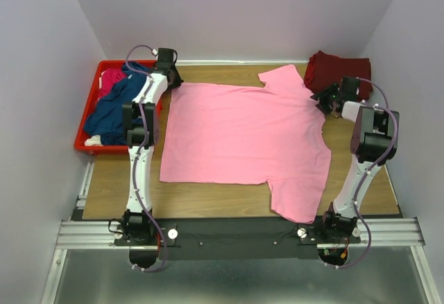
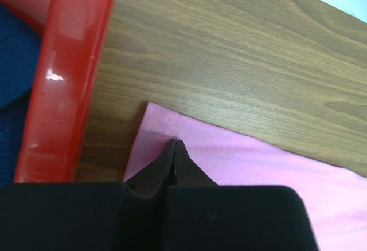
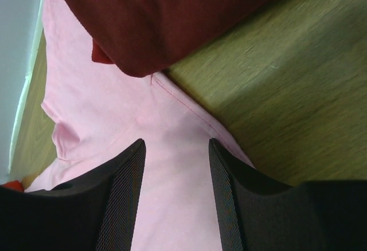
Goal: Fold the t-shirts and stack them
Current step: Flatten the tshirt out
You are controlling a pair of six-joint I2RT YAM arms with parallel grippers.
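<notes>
Where left claw point(image 2: 175, 143) pinches, pink t-shirt point(image 2: 258, 173) corner lies.

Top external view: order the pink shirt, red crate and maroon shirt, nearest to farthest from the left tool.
1. Pink shirt: the left tool is closed on its far-left corner.
2. Red crate: just left of the tool.
3. Maroon shirt: far right corner.
</notes>
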